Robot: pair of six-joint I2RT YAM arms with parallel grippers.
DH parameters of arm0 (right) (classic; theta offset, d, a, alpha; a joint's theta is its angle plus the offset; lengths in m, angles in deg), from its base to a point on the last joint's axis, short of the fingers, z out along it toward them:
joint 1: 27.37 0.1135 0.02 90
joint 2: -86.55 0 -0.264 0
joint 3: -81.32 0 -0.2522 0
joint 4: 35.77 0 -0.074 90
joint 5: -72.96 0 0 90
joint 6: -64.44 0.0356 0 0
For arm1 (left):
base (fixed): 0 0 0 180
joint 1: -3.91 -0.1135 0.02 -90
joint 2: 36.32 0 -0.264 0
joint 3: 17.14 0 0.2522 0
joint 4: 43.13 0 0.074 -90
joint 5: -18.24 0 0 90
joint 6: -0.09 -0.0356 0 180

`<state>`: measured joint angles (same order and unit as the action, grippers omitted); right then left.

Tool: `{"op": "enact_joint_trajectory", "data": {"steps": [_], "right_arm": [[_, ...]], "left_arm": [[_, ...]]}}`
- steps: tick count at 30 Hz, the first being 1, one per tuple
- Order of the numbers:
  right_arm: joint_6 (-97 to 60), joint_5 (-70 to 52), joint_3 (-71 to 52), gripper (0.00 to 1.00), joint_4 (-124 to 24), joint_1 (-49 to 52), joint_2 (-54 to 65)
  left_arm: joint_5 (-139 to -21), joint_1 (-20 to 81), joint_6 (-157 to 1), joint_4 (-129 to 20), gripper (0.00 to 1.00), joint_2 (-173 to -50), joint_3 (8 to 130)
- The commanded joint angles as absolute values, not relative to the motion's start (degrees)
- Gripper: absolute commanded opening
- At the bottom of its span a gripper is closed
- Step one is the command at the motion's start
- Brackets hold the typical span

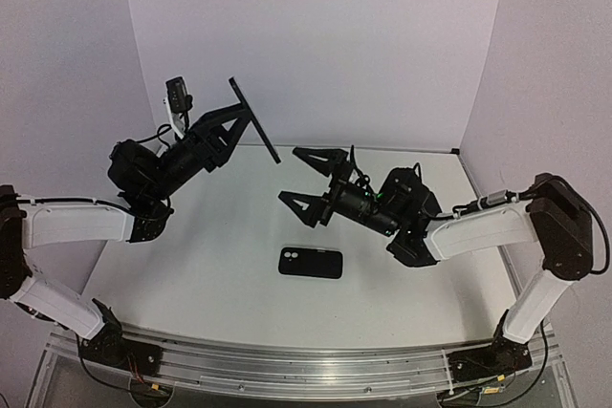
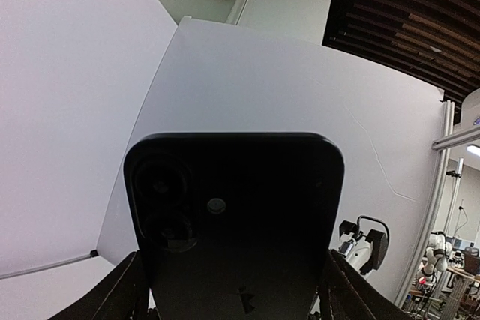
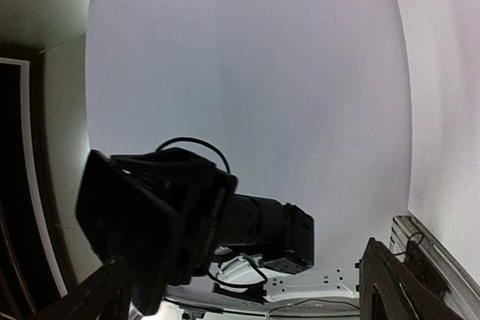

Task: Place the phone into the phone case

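Note:
My left gripper [image 1: 232, 128] is raised high at the back left and is shut on the black phone [image 1: 254, 121], held edge-on above the table. In the left wrist view the phone's back [image 2: 240, 207] with its two camera lenses fills the frame between my fingers [image 2: 112, 297]. The black phone case [image 1: 311, 263] lies flat on the white table, front centre, apart from both grippers. My right gripper [image 1: 304, 179] is open and empty, in the air above and behind the case, pointing left toward the phone. In the right wrist view the left gripper with the phone [image 3: 120, 215] shows ahead.
White walls close the table [image 1: 210, 246] at the back and sides. A metal rail [image 1: 306, 370] runs along the near edge where both arm bases stand.

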<state>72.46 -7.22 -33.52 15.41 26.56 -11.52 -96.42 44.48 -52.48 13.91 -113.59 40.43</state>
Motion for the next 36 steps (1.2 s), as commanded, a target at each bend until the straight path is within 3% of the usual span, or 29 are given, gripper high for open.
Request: {"op": "enact_joint_trajectory", "data": {"steps": [1, 8, 22, 36], "right_arm": [[74.2, -12.6, -32.1, 0.88, 19.0, 26.6, -9.2], [78.9, -10.4, -23.2, 0.76, 19.0, 29.2, -13.6], [80.9, -11.6, -19.3, 0.66, 19.0, 32.9, -17.7], [79.4, -17.0, -28.0, 0.68, 19.0, 33.0, -13.6]], "left_arm": [[-95.2, 44.5, -53.0, 23.8, 0.00, -113.7, 39.4], [-94.3, 44.5, -51.8, 28.5, 0.00, -115.6, 39.1], [-92.9, 44.5, -46.3, 41.5, 0.00, -120.8, 39.1], [-89.2, 44.5, -50.5, 42.6, 0.00, -115.0, 35.2]]}}
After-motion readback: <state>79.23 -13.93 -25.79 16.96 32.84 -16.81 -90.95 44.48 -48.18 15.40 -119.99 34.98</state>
